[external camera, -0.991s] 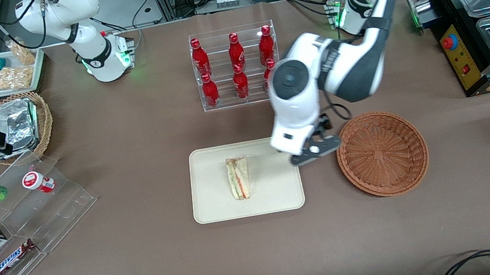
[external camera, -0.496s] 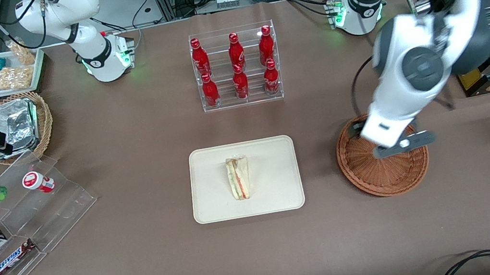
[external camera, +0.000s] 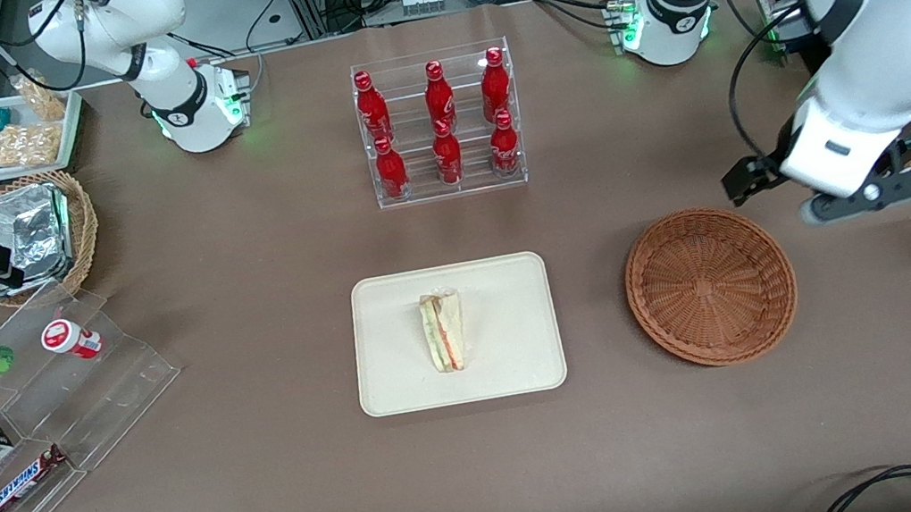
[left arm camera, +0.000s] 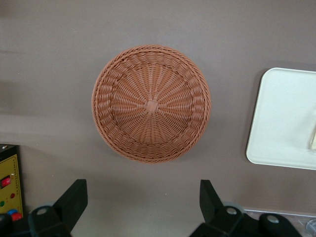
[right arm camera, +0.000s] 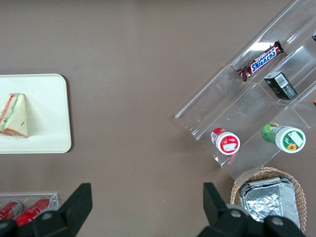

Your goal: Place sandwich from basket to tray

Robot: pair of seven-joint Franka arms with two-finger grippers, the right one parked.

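Closing stage of the transfer. The sandwich [external camera: 443, 331] lies on its side near the middle of the tray [external camera: 383, 303], resting on the tray floor and touching nothing else. The basket [external camera: 711, 285] stands beside the tray, toward the working arm's end of the table, and holds nothing; its woven floor is bare in the left wrist view [left arm camera: 151, 103].

The gripper [external camera: 869, 195] hangs high above the table, off the basket's rim toward the working arm's end and slightly farther from the front camera than the basket. Its two fingers [left arm camera: 71, 201] stand wide apart with nothing between them.

Judged from this layout, the placing step is complete and the arm is clear of both task items. No further handling of the sandwich appears necessary; the only remaining move would be a retreat to a rest pose, which calls for keeping clear of the black machine [external camera: 872, 85] standing just beside the gripper.

Limits of view: in the left wrist view the tray [left arm camera: 284, 118] is cut off at the frame edge and only a sliver of the sandwich shows. In the right wrist view the sandwich [right arm camera: 14, 116] is also partly cropped. Whether its clear wrap is intact cannot be made out.
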